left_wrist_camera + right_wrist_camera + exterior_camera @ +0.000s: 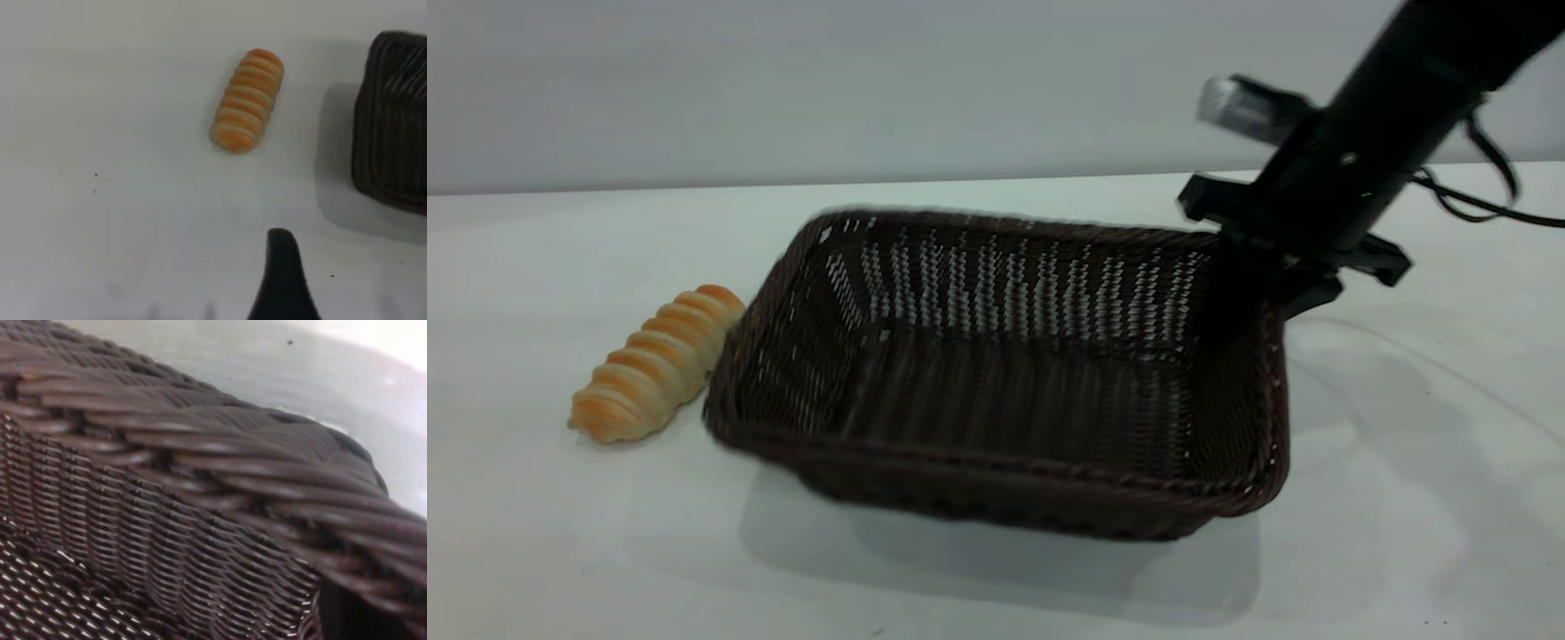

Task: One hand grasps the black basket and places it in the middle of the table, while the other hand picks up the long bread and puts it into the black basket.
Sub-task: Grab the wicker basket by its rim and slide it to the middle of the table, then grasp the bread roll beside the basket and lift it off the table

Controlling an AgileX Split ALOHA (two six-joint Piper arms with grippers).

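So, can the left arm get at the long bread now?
Probably yes. The long bread lies bare on the table, beside the black basket, and nothing lies between it and the left hand.

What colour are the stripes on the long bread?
Golden-orange stripes on pale cream; the long bread shows best in the left wrist view.

The black basket (1005,373) sits tilted in the middle of the table (1405,498). The long bread (656,363) lies on the table at the basket's left side, just beside it. The right gripper (1272,276) is at the basket's far right corner.
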